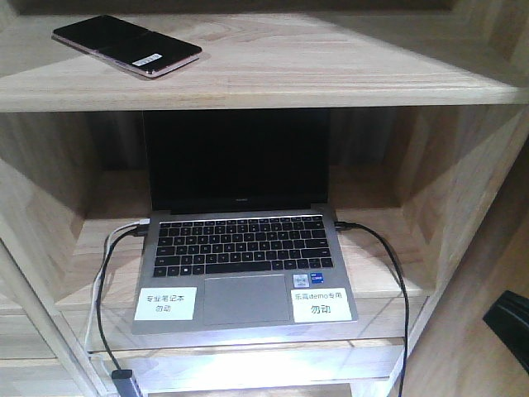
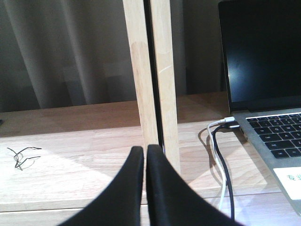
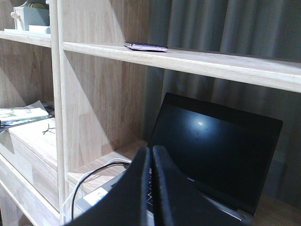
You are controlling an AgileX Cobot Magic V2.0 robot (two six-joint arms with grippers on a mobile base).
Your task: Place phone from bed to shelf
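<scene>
The right gripper [image 3: 151, 162] is seen with its two black fingers pressed together and nothing held between them; the left gripper [image 2: 145, 162] is likewise closed and empty. The phone [image 1: 126, 45] is found well above and to the left of the right gripper, lying flat on the upper board of the shelf [image 1: 347, 66], apart from both grippers. In the right wrist view it is seen edge-on as a thin dark sliver [image 3: 146, 46] near the board's front lip.

The placement is judged to be done, so the step in hand is taken to be a clean retreat. It would best be made by drawing both arms straight back from the shelf, so that the upper board is not brushed from below and the phone is not nudged.

In the front view the phone's long axis runs diagonally, from far left to near right, with its white-stickered end toward the front edge. The glossy face is turned up.

Outward from it, an open laptop [image 1: 240, 248] stands in the compartment directly ahead of the right gripper, and cables [image 2: 221, 160] trail just to the right of the left gripper. The bed is not in view.
</scene>
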